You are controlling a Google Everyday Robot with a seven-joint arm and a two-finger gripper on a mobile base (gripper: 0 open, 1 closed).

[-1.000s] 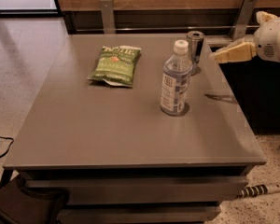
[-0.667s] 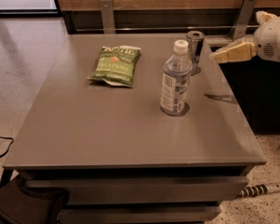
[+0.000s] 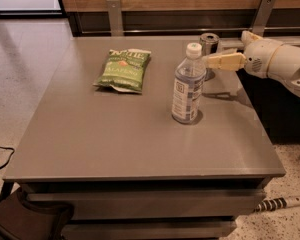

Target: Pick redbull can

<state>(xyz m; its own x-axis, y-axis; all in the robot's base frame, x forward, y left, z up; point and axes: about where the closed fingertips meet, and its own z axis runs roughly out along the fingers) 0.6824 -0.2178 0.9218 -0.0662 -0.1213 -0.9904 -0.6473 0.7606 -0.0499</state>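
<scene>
The can (image 3: 209, 40) stands at the back right of the bench (image 3: 140, 144), just behind the water bottle (image 3: 188, 86), whose cap overlaps its left edge. The gripper (image 3: 213, 61) reaches in from the right across the can's front; it is fully open. A green chip bag (image 3: 123, 70) lies well apart
</scene>
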